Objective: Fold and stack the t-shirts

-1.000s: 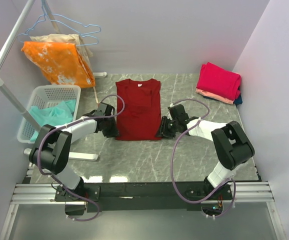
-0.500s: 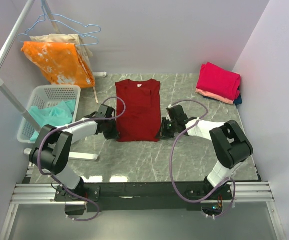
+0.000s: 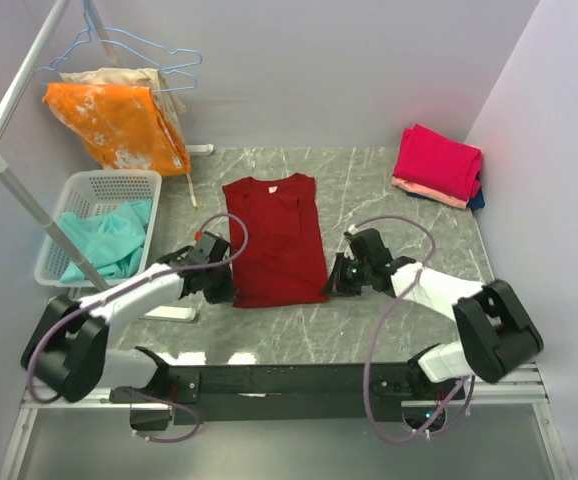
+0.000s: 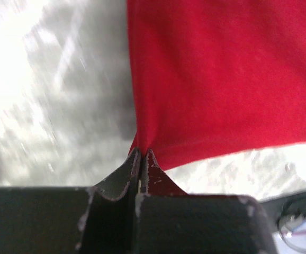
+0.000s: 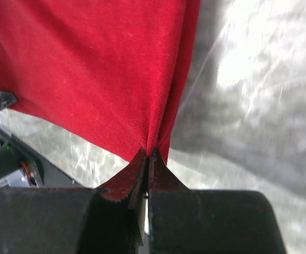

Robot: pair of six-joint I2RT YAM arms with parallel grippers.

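Note:
A dark red t-shirt lies lengthwise on the marble table, sleeves folded in, collar toward the far wall. My left gripper is shut on its near left hem corner, and the left wrist view shows the cloth pinched between the closed tips. My right gripper is shut on the near right hem corner, with the red cloth bunching into its tips. Folded t-shirts, bright pink over peach and dark blue, are stacked at the far right. A teal t-shirt lies in the basket.
A white laundry basket stands at the left. Behind it a white garment rack carries an orange cloth and blue hangers. The rack's white foot lies beneath my left forearm. Purple walls close in both sides.
Both grippers closed on the near hem corners and pulled toward the near edge. The dark red t-shirt slid with them and its hem now lies nearer the arm bases.

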